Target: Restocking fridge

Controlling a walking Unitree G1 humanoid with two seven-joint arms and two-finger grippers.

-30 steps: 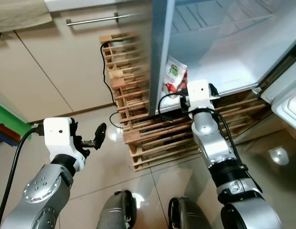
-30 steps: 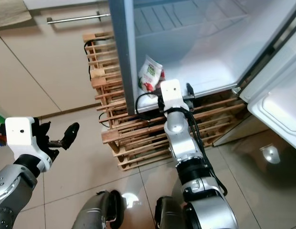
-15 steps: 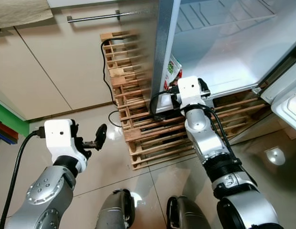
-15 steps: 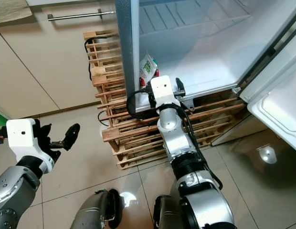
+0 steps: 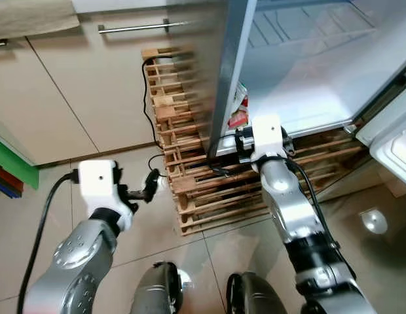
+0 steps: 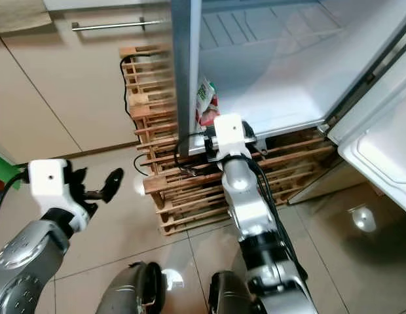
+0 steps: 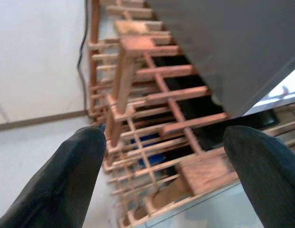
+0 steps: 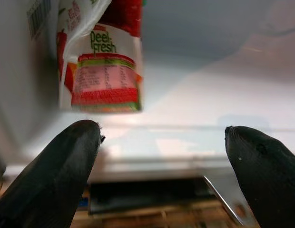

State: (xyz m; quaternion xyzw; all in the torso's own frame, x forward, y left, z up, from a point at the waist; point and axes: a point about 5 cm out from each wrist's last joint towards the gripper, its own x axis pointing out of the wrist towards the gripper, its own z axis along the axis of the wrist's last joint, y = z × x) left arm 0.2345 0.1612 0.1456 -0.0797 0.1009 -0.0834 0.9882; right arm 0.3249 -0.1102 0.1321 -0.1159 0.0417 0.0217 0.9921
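The fridge [image 5: 301,72] stood open on a wooden pallet [image 5: 190,196], and a red-and-white pouch [image 8: 102,57] was propped upright on the bottom shelf [image 8: 195,123], tucked against the wall at the shelf's front corner — around twelve o'clock from the right gripper [image 8: 162,171]. That gripper hung just outside the shelf's front lip, fingers spread wide with nothing between them; the pouch was just beyond them and, as far as I could tell, not touching either one. So I judged one item to be already in place and let go, with the rest of the shelf bare behind it. The left gripper [image 7: 171,175] was held low over the tiled floor [image 5: 144,242] at about nine o'clock from the fridge, aimed at the pallet's slats, its fingers also parted and empty. A black cable [image 5: 147,98] ran down the cabinet front [image 5: 92,85] beside the pallet. Whatever else was meant to go in wasn't anywhere I could see — my guess was that the robot would have to fetch more stock, and the door would need closing at the end.
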